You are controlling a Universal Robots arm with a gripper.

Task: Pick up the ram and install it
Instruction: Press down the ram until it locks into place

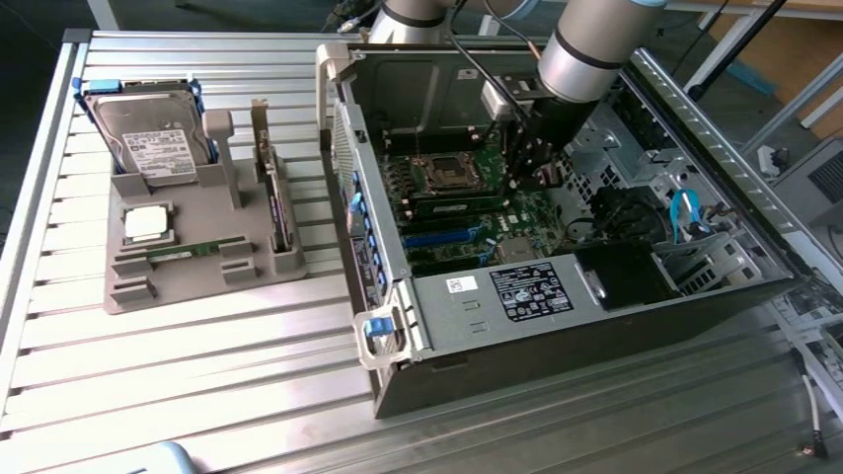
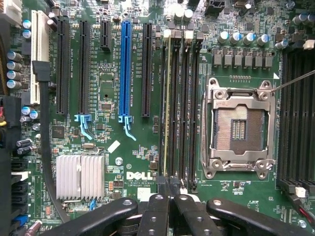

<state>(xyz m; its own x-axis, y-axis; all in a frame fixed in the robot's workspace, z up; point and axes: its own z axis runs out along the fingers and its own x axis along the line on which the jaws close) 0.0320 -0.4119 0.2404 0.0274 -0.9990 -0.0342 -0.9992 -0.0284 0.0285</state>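
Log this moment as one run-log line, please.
gripper: shut, above memory slots | ram: edge-on in slot beside processor socket | spare stick: on tray

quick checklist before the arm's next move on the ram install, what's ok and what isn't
1. Pincer shut: ok, its fingertips meet at the near end of the memory slots.
2. Ram lined up with a memory slot: ok, it stands edge-on along the slot row beside the processor socket.
3. Ram pressed fully home, end latches closed: cannot tell.
4. Pincer actually gripping the ram, not just touching it: cannot tell.
5. Black cable away from the memory slots: ok, it runs past the expansion slots on the far side.
6. Second ram stick in the grey tray: ok, standing on edge.
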